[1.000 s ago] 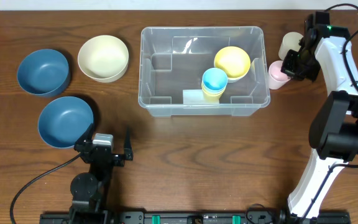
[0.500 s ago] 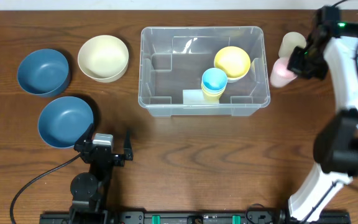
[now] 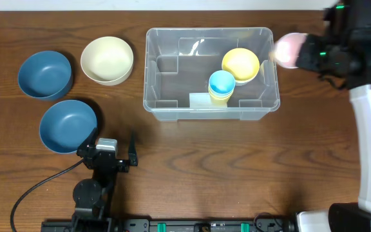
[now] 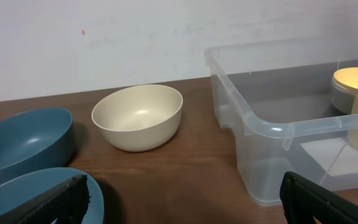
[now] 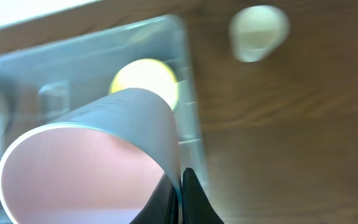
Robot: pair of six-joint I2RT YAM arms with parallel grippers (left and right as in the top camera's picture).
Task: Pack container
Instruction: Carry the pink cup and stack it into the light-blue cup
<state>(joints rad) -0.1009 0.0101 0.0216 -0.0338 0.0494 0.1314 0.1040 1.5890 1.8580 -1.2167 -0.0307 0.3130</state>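
Note:
The clear container (image 3: 148, 64) stands mid-table and holds a yellow bowl (image 3: 240, 64) and a blue cup stacked on a yellow cup (image 3: 222, 84). My right gripper (image 3: 301, 53) is shut on the wall of a pink cup (image 3: 287, 49) and holds it in the air by the container's right rim. In the right wrist view the pink cup (image 5: 86, 162) fills the foreground, pinched at my gripper (image 5: 180, 199), with the container (image 5: 188, 112) and yellow bowl (image 5: 145, 81) below. My left gripper (image 3: 114, 143) is open and empty at the front left; it also shows in the left wrist view (image 4: 185, 205).
A cream bowl (image 3: 107, 59), a dark blue bowl (image 3: 44, 74) and a lighter blue bowl (image 3: 68, 125) sit left of the container. A cream cup (image 5: 258, 31) stands on the table right of the container, hidden under my right arm in the overhead view.
My right gripper has lifted the pink cup off the table right of the container and carried it up and left to the container's right rim. The left arm has not moved.

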